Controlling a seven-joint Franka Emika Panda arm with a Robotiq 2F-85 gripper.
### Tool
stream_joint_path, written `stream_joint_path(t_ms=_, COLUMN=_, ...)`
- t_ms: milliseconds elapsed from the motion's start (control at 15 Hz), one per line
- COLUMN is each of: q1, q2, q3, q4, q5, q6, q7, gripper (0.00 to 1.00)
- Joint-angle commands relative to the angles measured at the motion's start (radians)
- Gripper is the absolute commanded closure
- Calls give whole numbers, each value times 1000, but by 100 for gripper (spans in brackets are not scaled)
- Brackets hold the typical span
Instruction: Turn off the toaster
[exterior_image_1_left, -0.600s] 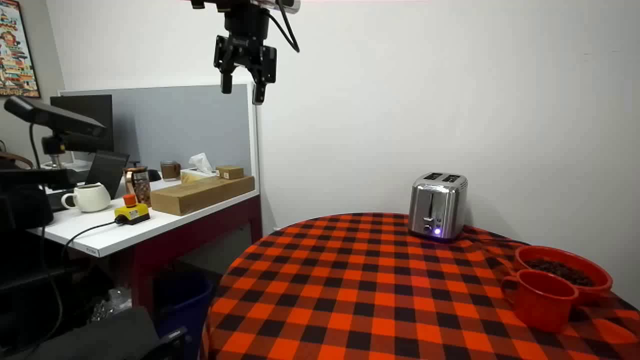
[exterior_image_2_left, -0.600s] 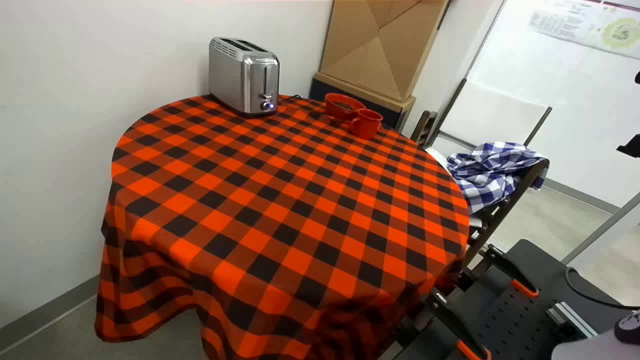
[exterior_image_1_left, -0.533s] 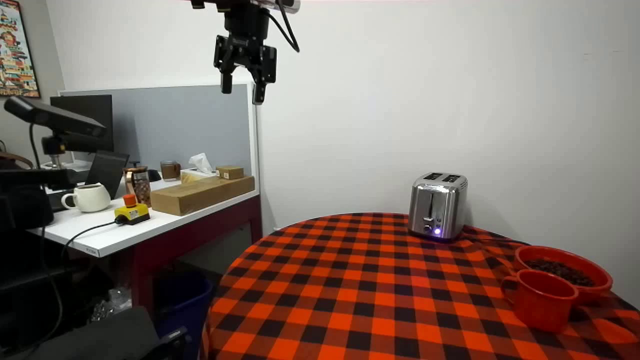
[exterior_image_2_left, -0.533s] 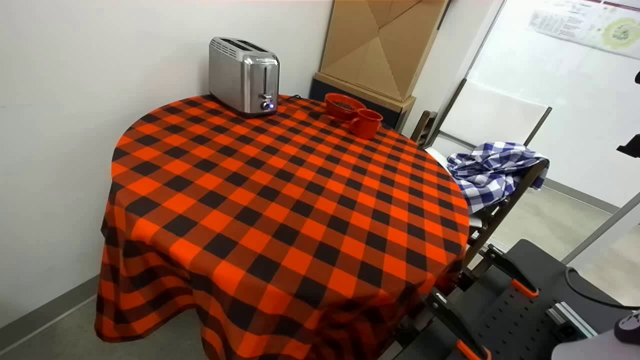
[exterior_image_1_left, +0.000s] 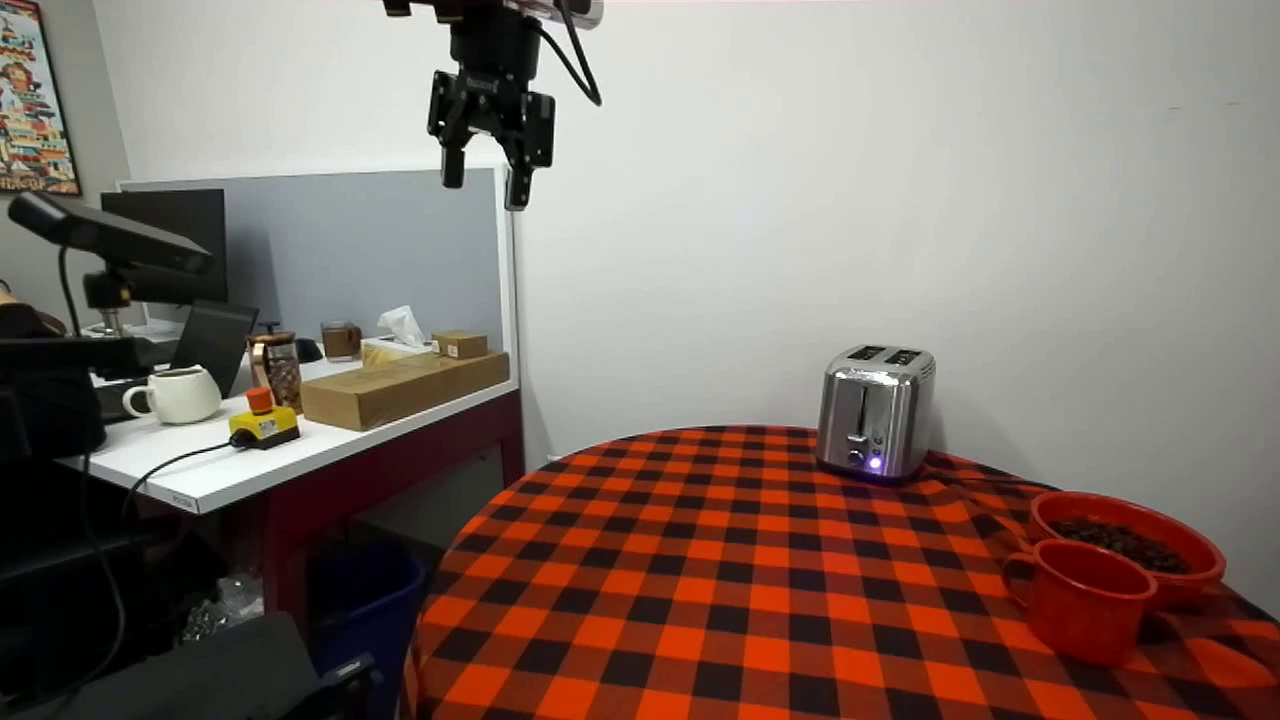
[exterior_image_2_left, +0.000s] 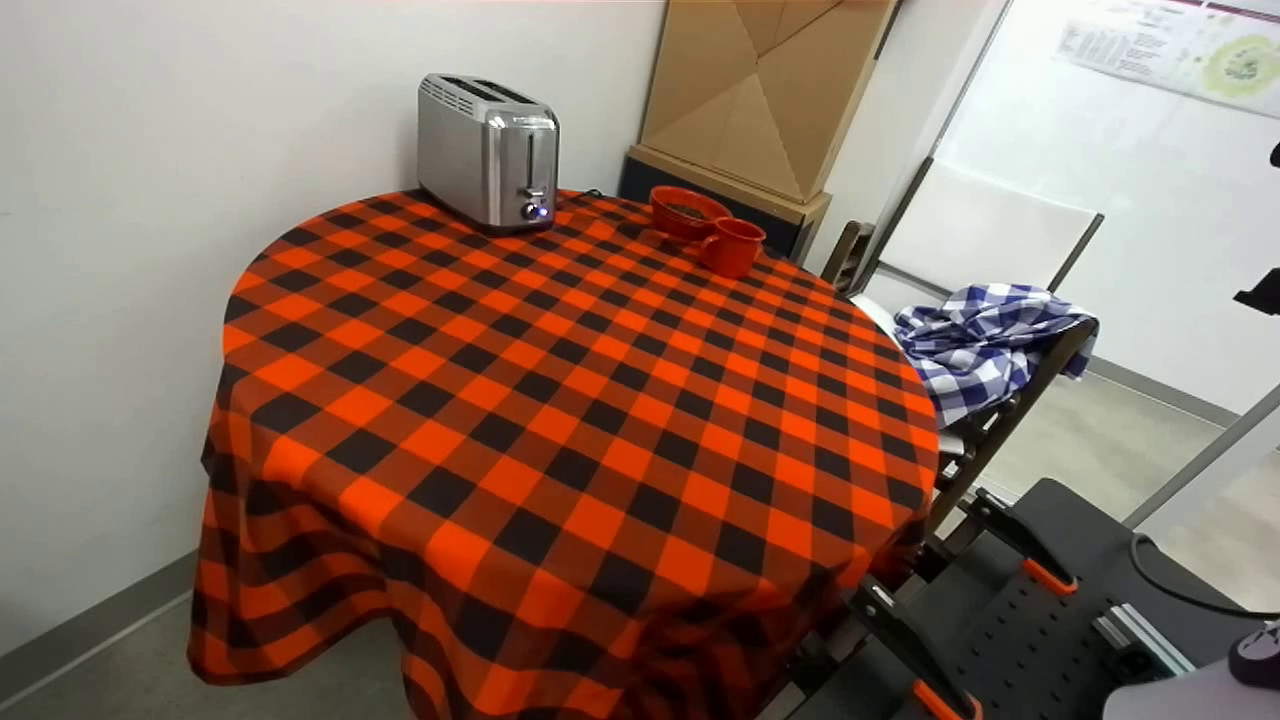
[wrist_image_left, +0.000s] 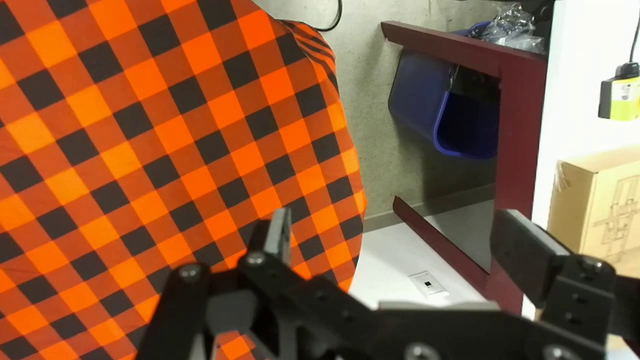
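The toaster (exterior_image_1_left: 880, 412) is a silver metal box with two dark top slots. It stands upright near the wall on the checked tablecloth, and it also shows in an exterior view (exterior_image_2_left: 472, 155). Its lever and knob face out, and a bluish-purple light (exterior_image_1_left: 875, 463) glows low on its front. My gripper (exterior_image_1_left: 485, 187) hangs high in the air, far from the toaster and well above the table's height. In the wrist view its fingers (wrist_image_left: 397, 235) are wide apart with nothing between them. The toaster is out of the wrist view.
The round table has a red and black checked cloth (exterior_image_1_left: 700, 560). A red mug (exterior_image_1_left: 1085, 605) and a red bowl (exterior_image_1_left: 1130, 515) with dark bits stand near the toaster. A white desk (exterior_image_1_left: 330, 440) holds a cardboard box (exterior_image_1_left: 400, 388). A blue bin (wrist_image_left: 425, 95) stands below.
The gripper and the toaster look the same as before. At the far left edge of an exterior view, a light tan shape has come in behind the black camera.
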Motion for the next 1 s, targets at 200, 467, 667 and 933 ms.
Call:
stream_joint_path(t_ms=200, q1=-105, q2=102, q3=-179, q4=112, q5=-15, q6=-282, q7=-260, gripper=0)
stream_joint_path(t_ms=467, q1=-224, q2=260, q3=-267, q4=267, q5=-162, q6=-370, q7=-362, gripper=0)
stream_joint_path(t_ms=667, q1=-280, q2=411, q3=-279, q4=400, q5=-314, q6=-294, q7=-414, gripper=0)
stream_joint_path(t_ms=933, q1=-306, q2=584, q3=-255, q4=538, q5=-465, q6=-182, q7=-500, gripper=0)
